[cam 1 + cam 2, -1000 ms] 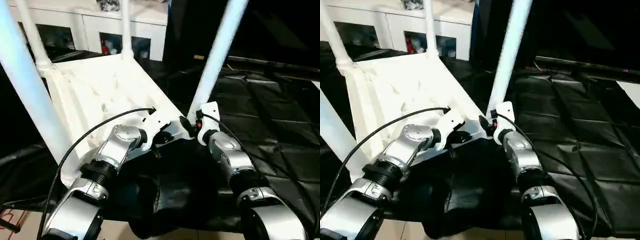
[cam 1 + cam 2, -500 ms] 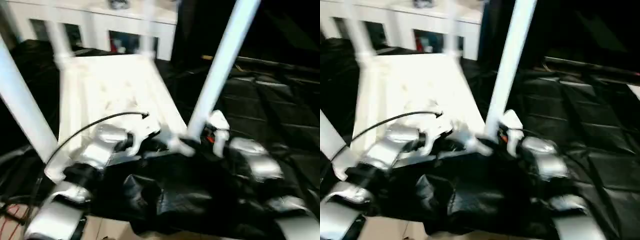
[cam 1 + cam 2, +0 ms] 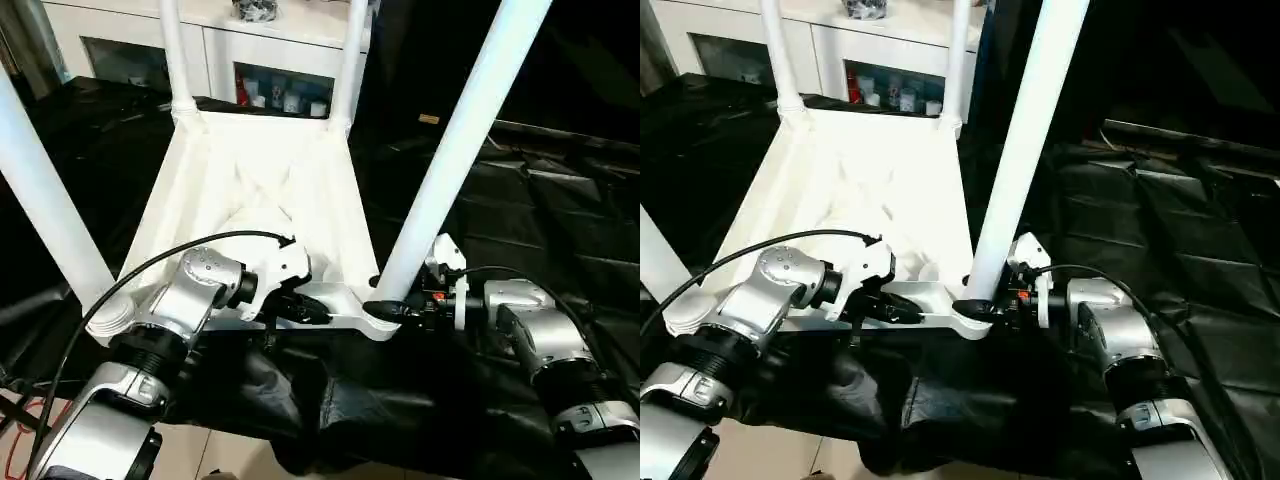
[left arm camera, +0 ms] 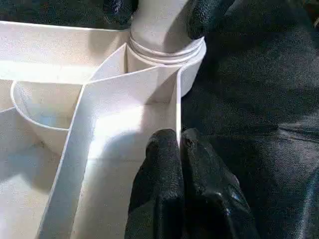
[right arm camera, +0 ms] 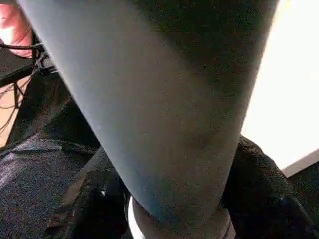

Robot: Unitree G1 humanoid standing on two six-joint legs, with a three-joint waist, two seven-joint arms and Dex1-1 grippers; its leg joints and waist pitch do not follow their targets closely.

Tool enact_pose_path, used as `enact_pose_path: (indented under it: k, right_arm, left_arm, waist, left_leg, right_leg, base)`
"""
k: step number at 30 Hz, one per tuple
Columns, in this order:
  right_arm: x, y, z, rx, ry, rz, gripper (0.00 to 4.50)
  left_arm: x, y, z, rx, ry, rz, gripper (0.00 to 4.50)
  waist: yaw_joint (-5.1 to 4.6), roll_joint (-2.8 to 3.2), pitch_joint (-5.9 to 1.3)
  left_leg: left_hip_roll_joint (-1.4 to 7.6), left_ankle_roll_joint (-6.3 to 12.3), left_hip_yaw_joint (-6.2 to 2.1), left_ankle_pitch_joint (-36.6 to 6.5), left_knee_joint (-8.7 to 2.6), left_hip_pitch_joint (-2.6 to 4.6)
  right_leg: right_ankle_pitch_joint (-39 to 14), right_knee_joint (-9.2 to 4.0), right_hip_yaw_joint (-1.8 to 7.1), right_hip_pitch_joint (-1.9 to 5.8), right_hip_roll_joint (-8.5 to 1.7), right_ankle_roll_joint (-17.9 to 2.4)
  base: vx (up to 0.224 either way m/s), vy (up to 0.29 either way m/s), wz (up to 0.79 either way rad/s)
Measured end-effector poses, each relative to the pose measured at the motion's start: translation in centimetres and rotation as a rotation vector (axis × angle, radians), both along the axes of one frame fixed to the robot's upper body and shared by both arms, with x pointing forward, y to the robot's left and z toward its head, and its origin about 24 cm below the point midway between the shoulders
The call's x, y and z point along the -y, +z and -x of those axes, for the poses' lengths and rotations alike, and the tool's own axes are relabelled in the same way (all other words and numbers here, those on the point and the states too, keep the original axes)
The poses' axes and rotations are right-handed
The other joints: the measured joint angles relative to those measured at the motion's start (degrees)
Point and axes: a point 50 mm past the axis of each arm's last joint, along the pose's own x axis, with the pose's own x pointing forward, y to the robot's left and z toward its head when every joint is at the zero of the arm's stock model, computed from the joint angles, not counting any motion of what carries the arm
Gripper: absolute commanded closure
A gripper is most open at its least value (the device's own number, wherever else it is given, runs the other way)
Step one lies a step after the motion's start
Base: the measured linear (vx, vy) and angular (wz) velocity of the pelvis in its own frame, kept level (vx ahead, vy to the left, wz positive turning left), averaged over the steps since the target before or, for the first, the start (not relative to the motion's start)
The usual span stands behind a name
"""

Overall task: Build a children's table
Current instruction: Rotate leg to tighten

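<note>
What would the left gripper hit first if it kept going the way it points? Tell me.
Pinched on the tabletop's near rim wall, the left gripper points along that wall at the corner socket holding the near right leg. It would probably meet the socket first, where the right gripper clasps the leg's base.

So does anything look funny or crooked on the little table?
Nothing looks broken or crooked. The tabletop lies upside down with all four legs sticking up from its corners, as they should. The left pincer pinches its near edge, and the right pincer grips the near right leg.
</note>
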Motion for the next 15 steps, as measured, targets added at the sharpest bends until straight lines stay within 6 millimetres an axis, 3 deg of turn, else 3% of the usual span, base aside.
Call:
enact_pose_path:
  k: [6, 11, 15]
  right_arm:
    - [0.0, -0.2, -0.1, 0.013, -0.048, 0.008, 2.37]
    - [-0.3, -0.7, -1.3, 0.035, -0.255, 0.014, 2.45]
    - [-1.7, -1.2, -3.1, 0.036, -0.558, 0.005, 2.52]
  left_arm:
    - [0.2, -0.2, -0.2, 0.007, 0.035, -0.001, 4.50]
    - [1.1, -0.6, -0.9, 0.037, 0.172, 0.006, 4.50]
    - [2.7, -0.9, -1.6, 0.072, 0.326, 0.006, 4.50]
  waist:
    - [-0.01, 0.06, -0.01]
    - [-0.55, 0.02, -0.02]
    - [-2.53, -0.03, -0.03]
  left_leg:
    - [0.00, 0.00, 0.00, 0.00, 0.00, 0.06]
    - [-0.02, 0.00, -0.06, 0.00, 0.04, 0.12]
    - [-0.04, -0.01, -0.17, 0.00, 0.13, 0.15]
  right_leg:
    - [-0.02, 0.01, 0.02, 0.27, 0.00, 0.03]
    - [-0.20, -0.05, 0.00, 0.36, -0.01, 0.35]
    - [-0.21, -0.15, -0.09, 0.26, -0.01, 0.36]
  base:
    - [0.000, 0.000, 0.00]
    - [0.000, 0.000, 0.00]
    - [0.000, 0.000, 0.00]
